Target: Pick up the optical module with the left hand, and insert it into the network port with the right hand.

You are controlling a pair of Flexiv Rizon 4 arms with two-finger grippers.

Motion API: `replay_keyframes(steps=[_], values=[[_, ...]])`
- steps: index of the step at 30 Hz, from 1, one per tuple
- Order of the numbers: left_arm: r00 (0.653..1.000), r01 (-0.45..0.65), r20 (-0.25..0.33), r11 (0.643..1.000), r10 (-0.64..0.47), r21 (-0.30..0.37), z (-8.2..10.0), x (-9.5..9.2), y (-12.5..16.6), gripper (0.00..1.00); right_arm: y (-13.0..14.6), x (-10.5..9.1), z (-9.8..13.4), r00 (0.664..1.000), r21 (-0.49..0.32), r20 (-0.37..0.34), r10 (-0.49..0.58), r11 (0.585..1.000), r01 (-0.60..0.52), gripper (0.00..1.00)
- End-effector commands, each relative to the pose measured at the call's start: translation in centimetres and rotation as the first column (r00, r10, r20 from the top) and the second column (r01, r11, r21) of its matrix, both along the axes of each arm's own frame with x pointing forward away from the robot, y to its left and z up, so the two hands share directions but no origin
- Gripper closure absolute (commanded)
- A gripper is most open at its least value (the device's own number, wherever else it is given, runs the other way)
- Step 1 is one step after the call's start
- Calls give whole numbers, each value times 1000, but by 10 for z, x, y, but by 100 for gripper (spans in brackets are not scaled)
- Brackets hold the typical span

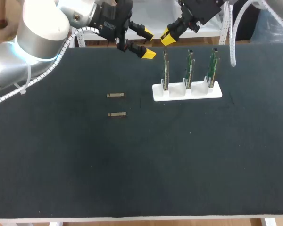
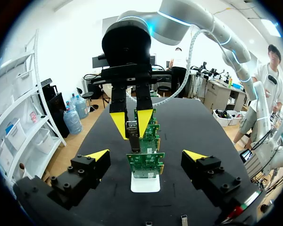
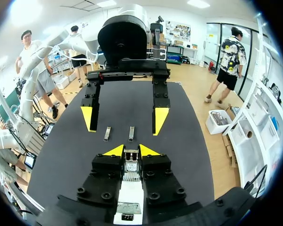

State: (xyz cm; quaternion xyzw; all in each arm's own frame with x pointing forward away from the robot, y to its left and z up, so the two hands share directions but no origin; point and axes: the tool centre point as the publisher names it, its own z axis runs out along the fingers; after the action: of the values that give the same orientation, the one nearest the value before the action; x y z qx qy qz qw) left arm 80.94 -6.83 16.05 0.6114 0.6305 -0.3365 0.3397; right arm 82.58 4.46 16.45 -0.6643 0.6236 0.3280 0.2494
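Three circuit boards [image 1: 189, 70], one white holder [image 1: 216, 92], two loose modules [image 1: 115, 95], perhaps a third module [image 3: 131, 166]

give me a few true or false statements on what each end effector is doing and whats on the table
1. The right end effector is shut on an optical module. True.
2. The left end effector grips a module as well. False: it is open and empty.
3. Two loose modules lie on the table. True.
4. The white holder carries five boards. False: three boards stand in it.
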Motion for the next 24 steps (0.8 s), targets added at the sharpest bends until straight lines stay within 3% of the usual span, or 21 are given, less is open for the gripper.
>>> replay_keyframes(steps=[1, 24], values=[[1000, 4, -3, 1000, -4, 3, 0, 2, -1, 0, 1, 7, 0, 920, 37, -263, 292, 955, -293, 100], [1000, 4, -3, 1000, -4, 3, 0, 2, -1, 0, -3, -1, -9, 917, 35, -280, 285, 957, -287, 100]])
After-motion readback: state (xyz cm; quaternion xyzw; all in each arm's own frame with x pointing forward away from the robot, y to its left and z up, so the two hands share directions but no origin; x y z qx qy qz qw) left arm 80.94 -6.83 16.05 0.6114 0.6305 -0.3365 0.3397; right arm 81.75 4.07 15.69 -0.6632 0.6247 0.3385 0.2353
